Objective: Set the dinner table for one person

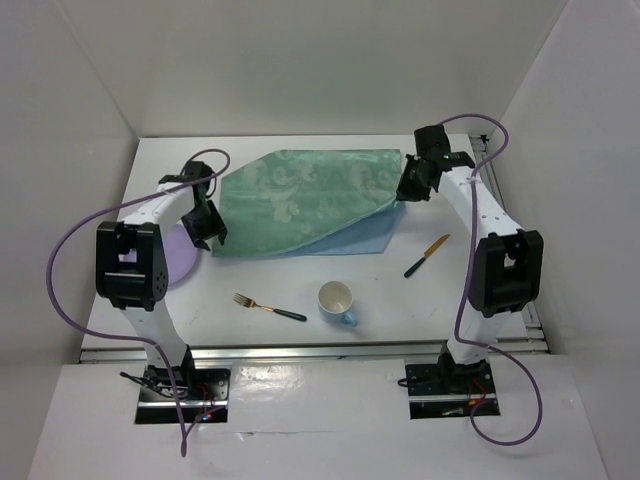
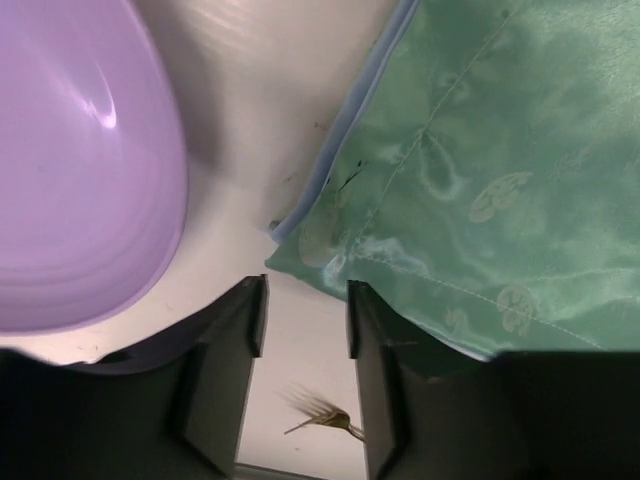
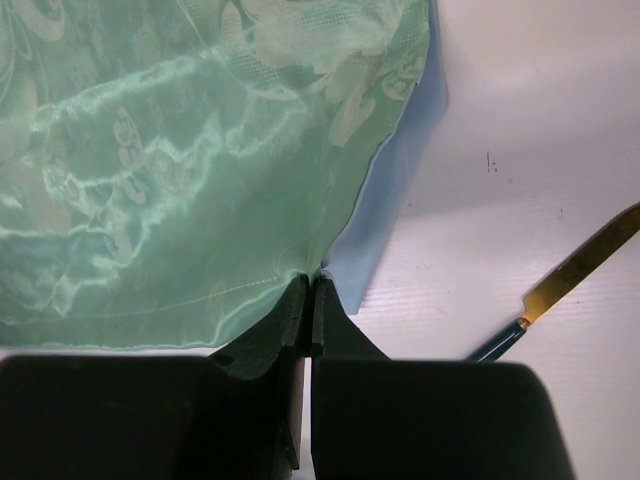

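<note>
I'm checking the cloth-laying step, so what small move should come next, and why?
Probably open the right claw and let go of the teal-green cloth. It is pinched shut on one corner, while the left claw stands open with the other corner lying free on the dinner table.

Bright, even overhead light fills the scene; the white worktop (image 1: 400, 310) carries only faint, soft-edged shadows. The cloth (image 2: 500, 150) gleams with a satin sheen, and the plate (image 2: 80, 150) shows a small highlight. The fork (image 2: 320, 415) is blurred; the left fingers (image 2: 225, 380) look dark and unfocused.
</note>
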{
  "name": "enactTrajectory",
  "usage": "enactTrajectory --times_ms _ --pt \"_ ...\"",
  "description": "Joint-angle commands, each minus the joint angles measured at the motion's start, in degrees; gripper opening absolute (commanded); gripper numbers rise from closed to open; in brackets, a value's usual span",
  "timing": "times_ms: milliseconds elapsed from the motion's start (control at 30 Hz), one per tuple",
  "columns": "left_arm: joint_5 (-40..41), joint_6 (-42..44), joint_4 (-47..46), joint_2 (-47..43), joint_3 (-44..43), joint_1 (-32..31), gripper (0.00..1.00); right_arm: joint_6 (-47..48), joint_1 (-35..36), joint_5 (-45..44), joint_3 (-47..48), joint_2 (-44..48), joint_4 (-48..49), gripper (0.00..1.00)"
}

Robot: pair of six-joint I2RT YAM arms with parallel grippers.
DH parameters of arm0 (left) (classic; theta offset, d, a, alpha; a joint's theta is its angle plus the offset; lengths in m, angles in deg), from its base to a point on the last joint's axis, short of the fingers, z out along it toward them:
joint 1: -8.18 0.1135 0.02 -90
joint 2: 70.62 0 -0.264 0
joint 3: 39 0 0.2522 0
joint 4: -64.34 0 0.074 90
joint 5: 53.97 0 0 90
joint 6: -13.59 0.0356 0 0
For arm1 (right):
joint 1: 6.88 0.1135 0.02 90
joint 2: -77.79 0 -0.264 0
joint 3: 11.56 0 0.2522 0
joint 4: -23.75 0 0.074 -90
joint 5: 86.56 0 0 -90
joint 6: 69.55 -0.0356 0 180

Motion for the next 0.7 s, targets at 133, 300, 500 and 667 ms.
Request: enactTrajectory --times_ms 133,300,500,667 --pt "-0.39 1.99 -2.56 4.89 -2.83 0.11 0.69 0.58 0.47 -0.95 -1.22 0.58 0.43 0.00" --pt "-0.39 1.99 -3.26 7.27 -1.78 -0.41 0.72 0.58 0.47 -0.43 -3.33 0.58 0.96 0.00" --pt "-0.92 1.46 -4.67 9.12 -1.52 -1.03 0.20 0.58 0.47 0.63 -7.89 0.58 2.00 0.00" --pt "-0.92 0.94 -2.12 8.16 -4.32 -1.03 0.00 0.58 -0.05 0.63 -9.74 0.58 2.53 0.00"
